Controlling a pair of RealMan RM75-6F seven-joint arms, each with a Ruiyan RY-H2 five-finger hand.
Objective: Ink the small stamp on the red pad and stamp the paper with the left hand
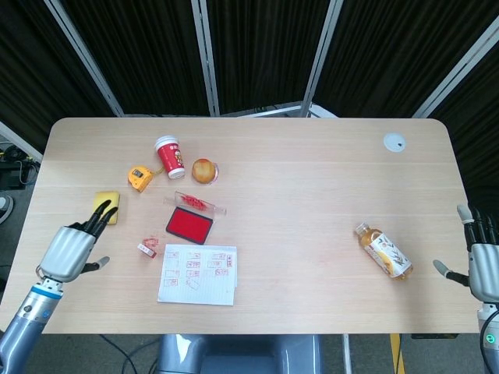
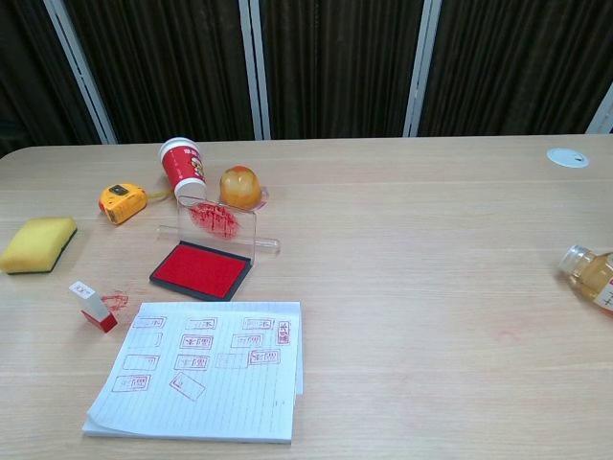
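The small stamp (image 1: 146, 249) (image 2: 92, 306), white with a red base, lies tilted on the table left of the paper (image 1: 198, 273) (image 2: 203, 369), which carries several red prints. The red ink pad (image 1: 189, 225) (image 2: 202, 269) sits open just beyond the paper, its clear lid (image 2: 218, 226) standing upright behind it. My left hand (image 1: 74, 248) hovers open over the table's left part, fingers spread, a short way left of the stamp and holding nothing. My right hand (image 1: 483, 265) is open at the right table edge. Neither hand appears in the chest view.
A yellow sponge (image 1: 107, 207) (image 2: 38, 242) lies just beyond my left hand. A yellow tape measure (image 1: 139, 178), a red cup (image 1: 170, 157) and an orange round object (image 1: 204, 170) stand behind the pad. A bottle (image 1: 383, 251) lies at the right.
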